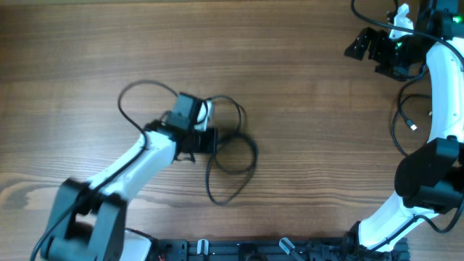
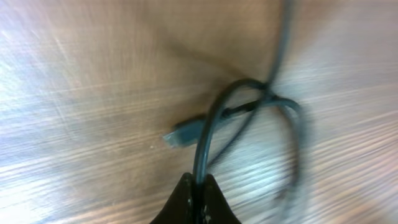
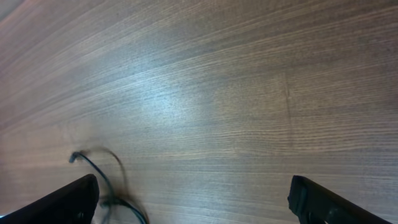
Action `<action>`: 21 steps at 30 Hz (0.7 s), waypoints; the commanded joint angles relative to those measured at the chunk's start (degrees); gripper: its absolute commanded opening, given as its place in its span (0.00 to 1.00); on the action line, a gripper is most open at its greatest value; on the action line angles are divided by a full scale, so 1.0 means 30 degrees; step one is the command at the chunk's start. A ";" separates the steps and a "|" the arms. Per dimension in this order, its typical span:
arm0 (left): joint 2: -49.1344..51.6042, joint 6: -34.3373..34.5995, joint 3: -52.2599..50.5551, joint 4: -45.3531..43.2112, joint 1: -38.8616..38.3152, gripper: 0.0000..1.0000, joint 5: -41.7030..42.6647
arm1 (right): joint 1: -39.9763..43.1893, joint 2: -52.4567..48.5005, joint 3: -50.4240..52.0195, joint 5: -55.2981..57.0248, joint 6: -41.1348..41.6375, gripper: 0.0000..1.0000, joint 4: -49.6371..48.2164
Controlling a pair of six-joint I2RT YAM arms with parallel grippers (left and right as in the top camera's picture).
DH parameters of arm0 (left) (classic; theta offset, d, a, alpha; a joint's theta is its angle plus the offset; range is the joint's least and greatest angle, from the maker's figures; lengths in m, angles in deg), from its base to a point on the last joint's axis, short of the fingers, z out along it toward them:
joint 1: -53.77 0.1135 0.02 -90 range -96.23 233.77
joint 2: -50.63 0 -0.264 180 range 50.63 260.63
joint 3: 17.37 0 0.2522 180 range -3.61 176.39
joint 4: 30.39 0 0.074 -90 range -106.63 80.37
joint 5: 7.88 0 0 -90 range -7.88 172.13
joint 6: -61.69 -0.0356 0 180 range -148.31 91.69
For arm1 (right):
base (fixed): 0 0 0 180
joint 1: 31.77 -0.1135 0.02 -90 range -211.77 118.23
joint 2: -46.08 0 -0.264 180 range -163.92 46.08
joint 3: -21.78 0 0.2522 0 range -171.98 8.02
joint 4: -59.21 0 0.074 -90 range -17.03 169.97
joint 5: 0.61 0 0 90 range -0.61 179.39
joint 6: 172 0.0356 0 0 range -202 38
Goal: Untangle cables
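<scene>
Cables (image 1: 254, 149) tangled mid-counter (image 1: 304, 72). Left pincer (image 2: 198, 186) clamped on one strand; right pincer (image 3: 196, 202) spread wide, far off. Risk: one-sided pull tightens knot, drags whole bundle, or strand slips.

The overhead camera looks straight down on the tabletop (image 1: 304, 109), far enough off to take in the scene from left to right. The left wrist camera sits very close to the wood, facing down past the left end effector (image 2: 198, 186) onto the cables (image 2: 210, 121) that the overhead view shows at centre. The right wrist camera hangs higher at the far right, looking down between the tips of the right end effector (image 3: 194, 186).
</scene>
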 commanded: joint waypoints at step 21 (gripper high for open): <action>-0.5115 0.6900 0.6870 0.2652 0.0714 0.04 -0.0430 | -0.5792 0.2302 0.0168 -0.8298 -0.5472 0.98 0.0495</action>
